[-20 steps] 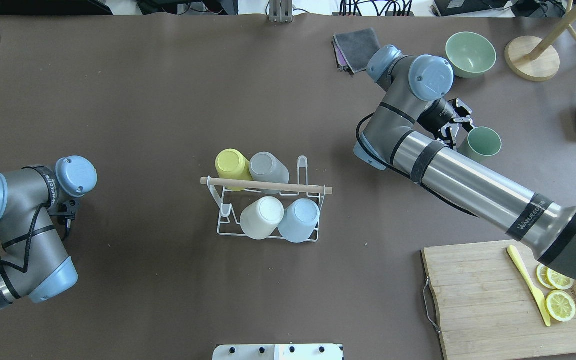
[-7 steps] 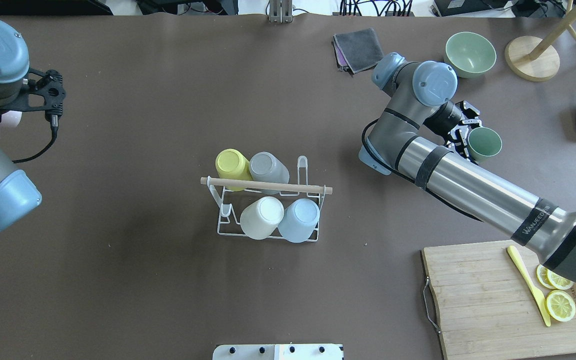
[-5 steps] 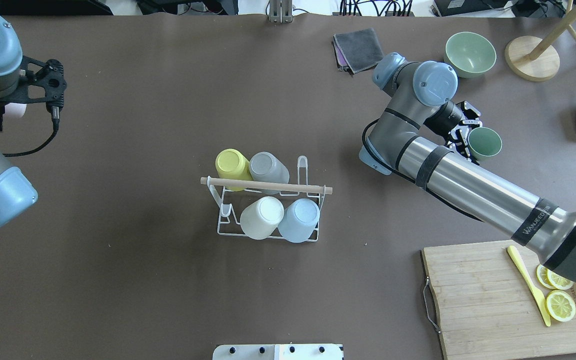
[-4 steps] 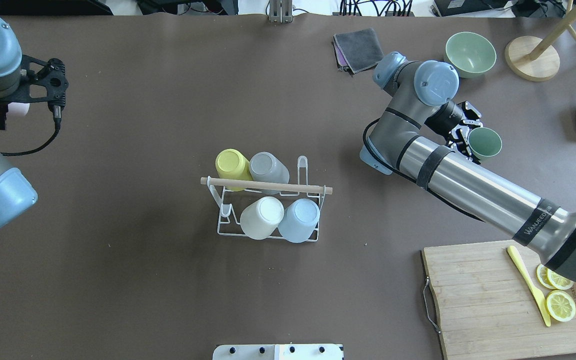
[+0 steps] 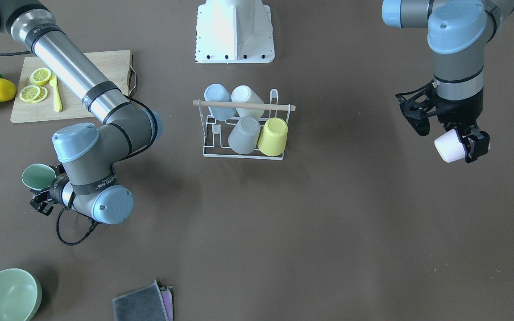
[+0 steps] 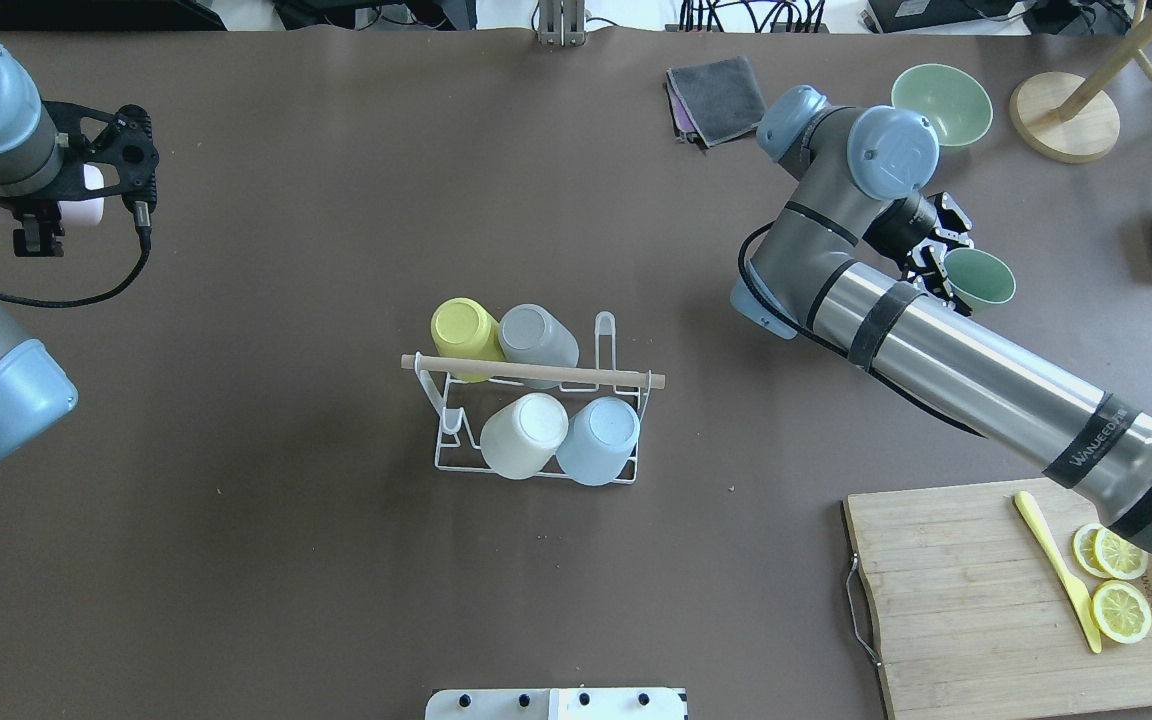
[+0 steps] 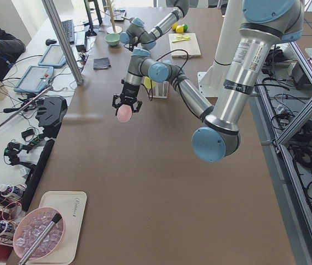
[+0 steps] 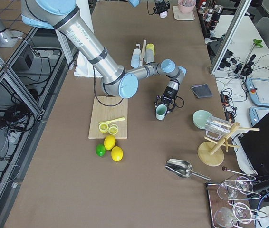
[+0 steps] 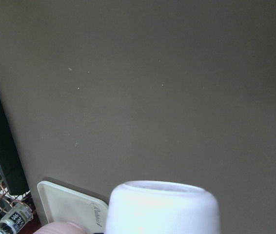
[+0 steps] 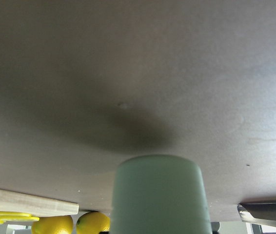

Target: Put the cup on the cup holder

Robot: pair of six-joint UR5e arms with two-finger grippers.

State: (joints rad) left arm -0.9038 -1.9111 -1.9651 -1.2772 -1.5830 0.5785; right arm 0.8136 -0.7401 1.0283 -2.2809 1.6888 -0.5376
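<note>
Overhead exterior: high behind robot, facing forward and down on table (image 6: 286,560).
Front-facing: across table, steep down, robot base (image 5: 234,31) at top.
Side views: table ends, distant, looking lengthwise.
Wrist cams: close; pale pink cup (image 9: 162,209), green cup (image 10: 158,195) fill bottom edge.
Shared: cup holder (image 6: 536,374), centre of both top views.

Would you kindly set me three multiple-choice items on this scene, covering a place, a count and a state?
1. Where do the lemon slices lie? A on the cutting board; B in the green bowl; C on the grey cloth.
2. How many cups sit on the cup holder? A two; B four; C six.
3. How is the left gripper? A open; B shut on a pale cup; C out of view.

Key: 1 A, the slices rest on the board. 2 B, four upturned cups hang on it. 3 B, its fingers clamp the cup, held aloft.
</note>
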